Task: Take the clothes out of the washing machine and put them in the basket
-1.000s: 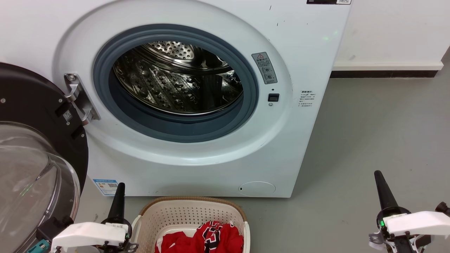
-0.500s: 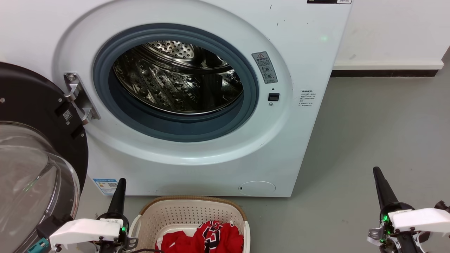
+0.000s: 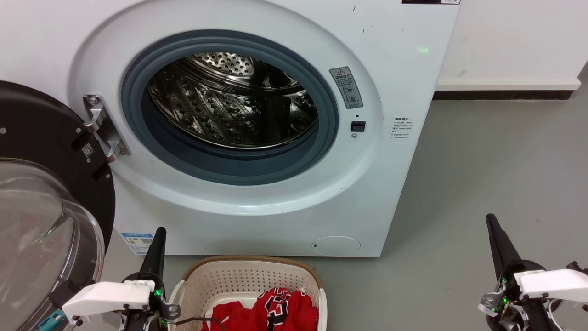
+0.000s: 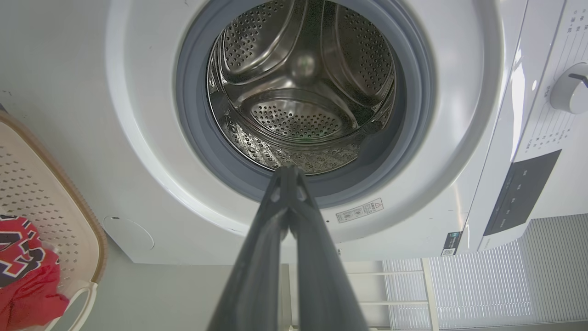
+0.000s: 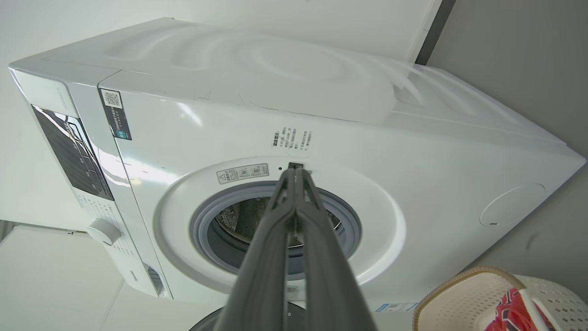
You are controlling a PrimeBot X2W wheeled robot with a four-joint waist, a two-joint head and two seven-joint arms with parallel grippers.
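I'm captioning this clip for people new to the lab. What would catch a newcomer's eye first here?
The washing machine dominates, its door swung open at the left, baring a shiny steel drum with no clothing visible inside. Next comes the splash of red: the clothes lying in the cream basket on the floor before it. The left gripper and right gripper flank the basket, both shut and empty.

A plain laundry corner, more utility room than furnished home. A white front-loading washing machine (image 3: 404, 69) stands on a bare grey floor (image 3: 496, 174), backed against a blank white wall (image 3: 514, 41). A dark skirting strip (image 3: 500, 96) runs beside the machine. Its door (image 3: 41, 124) hangs open, and directly in front of it sits a cream basket (image 3: 250, 263) holding red clothes (image 3: 294, 312).
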